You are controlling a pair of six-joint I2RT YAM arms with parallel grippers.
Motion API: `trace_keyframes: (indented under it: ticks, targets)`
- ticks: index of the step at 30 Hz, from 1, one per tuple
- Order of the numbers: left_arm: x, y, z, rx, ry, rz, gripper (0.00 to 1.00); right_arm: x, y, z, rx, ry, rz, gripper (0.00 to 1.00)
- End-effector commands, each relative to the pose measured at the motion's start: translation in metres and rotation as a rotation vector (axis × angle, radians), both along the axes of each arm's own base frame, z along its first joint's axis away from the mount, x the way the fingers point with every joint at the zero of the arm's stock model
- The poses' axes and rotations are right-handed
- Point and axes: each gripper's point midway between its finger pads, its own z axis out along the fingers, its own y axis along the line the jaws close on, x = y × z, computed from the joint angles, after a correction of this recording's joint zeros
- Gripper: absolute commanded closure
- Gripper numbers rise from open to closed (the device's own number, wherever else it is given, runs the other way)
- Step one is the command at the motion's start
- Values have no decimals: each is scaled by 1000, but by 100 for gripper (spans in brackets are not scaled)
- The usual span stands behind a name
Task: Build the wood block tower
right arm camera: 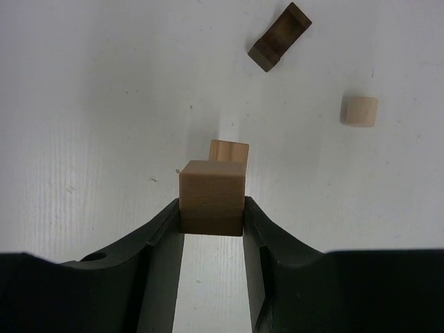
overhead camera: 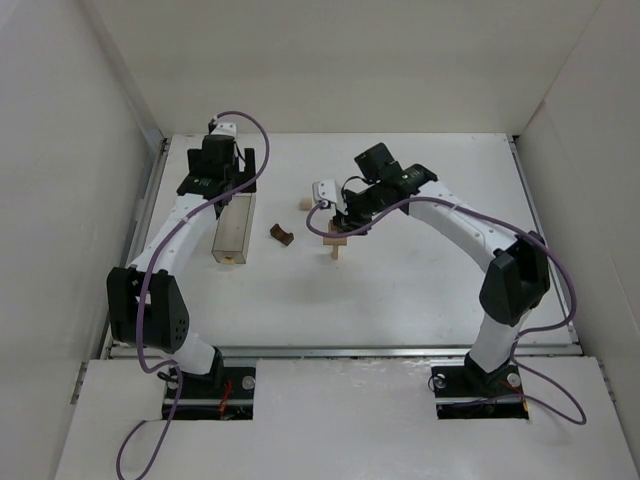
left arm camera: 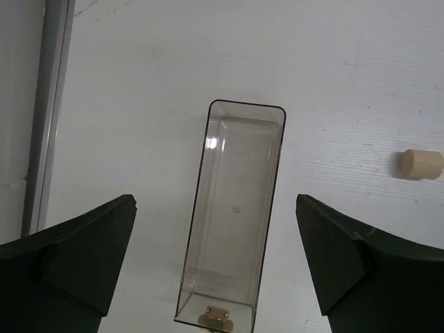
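Note:
My right gripper (overhead camera: 338,224) (right arm camera: 211,211) is shut on a pale tan block (right arm camera: 211,184). From above, this block (overhead camera: 336,238) sits as a crosspiece over a small tan post (overhead camera: 335,252). A second tan piece (right arm camera: 229,150) shows just beyond the held block; I cannot tell whether they touch. The dark brown arch block (overhead camera: 281,234) (right arm camera: 279,38) lies loose on the table to the left. My left gripper (overhead camera: 222,182) (left arm camera: 215,201) is wide open, hanging above the clear box and holding nothing.
A clear rectangular plastic box (overhead camera: 232,230) (left arm camera: 236,208) with a brass latch at its near end lies under the left gripper. A small tan cylinder (overhead camera: 305,204) (left arm camera: 420,164) (right arm camera: 359,111) lies between the box and the right gripper. White walls enclose the table (overhead camera: 420,290).

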Motion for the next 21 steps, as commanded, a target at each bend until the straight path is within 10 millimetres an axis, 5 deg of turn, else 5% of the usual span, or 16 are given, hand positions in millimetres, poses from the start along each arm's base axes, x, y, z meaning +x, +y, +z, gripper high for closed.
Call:
trace_keyframes:
  ticks: [1, 21]
  targets:
    - [2, 2, 37, -60, -93, 54, 0, 7, 9, 6, 23, -13, -15, 100]
    - [-1, 13, 26, -24, -84, 106, 0, 3, 17, -24, -14, 59, -59, 100]
